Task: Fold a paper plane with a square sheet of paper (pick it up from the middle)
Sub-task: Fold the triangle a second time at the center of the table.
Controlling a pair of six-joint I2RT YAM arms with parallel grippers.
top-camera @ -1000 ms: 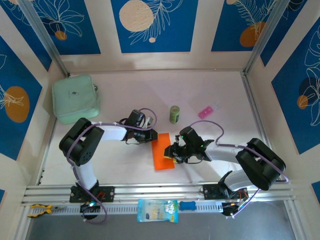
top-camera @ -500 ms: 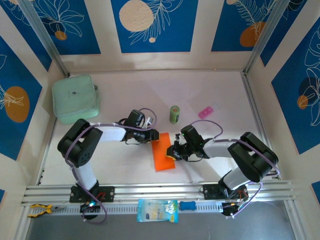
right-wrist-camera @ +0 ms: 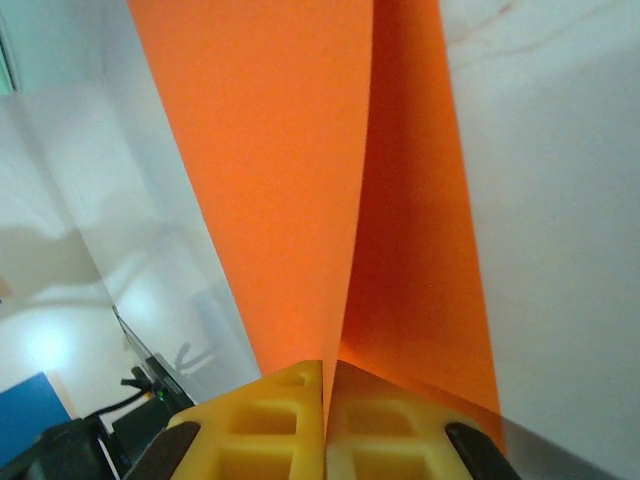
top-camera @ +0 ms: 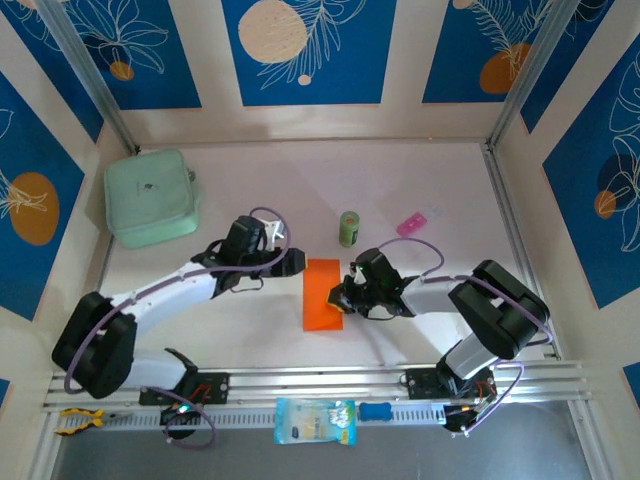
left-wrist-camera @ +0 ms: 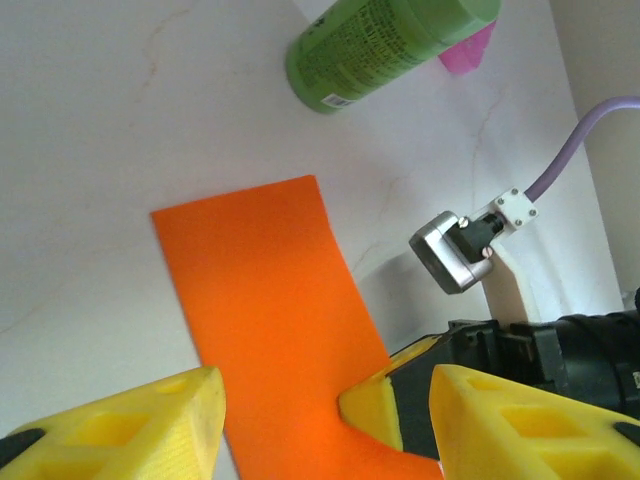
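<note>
down at the near edge, on the metal rail (top-camera: 300,385), lie a blue and white packet (top-camera: 314,420) and, off to the left, a pair of yellow-handled pliers (top-camera: 78,420)

past them both arms reach in over the pale table (top-camera: 250,330) and meet around the orange sheet (top-camera: 322,293), which sits about the middle of the table, folded into a long narrow strip with its short ends pointing near and far

the right gripper (top-camera: 341,298) is at the strip's right edge, near its closer end, with its yellow fingers (right-wrist-camera: 270,420) pressed tight together on the paper; from its own camera two layers of orange run down into the pinch

the left gripper (top-camera: 296,262) hangs just beside the far left corner of the strip, its fingers (left-wrist-camera: 130,425) standing well apart with the paper showing in the gap between them; whether either one touches the sheet i can't quite make out from here

just beyond the paper stands a small green can (top-camera: 349,228), upright, and to its right a little pink packet (top-camera: 418,222) lies flat

further back on the left, close to the side wall, is a mint-green pouch (top-camera: 152,197), well apart from everything else
</note>
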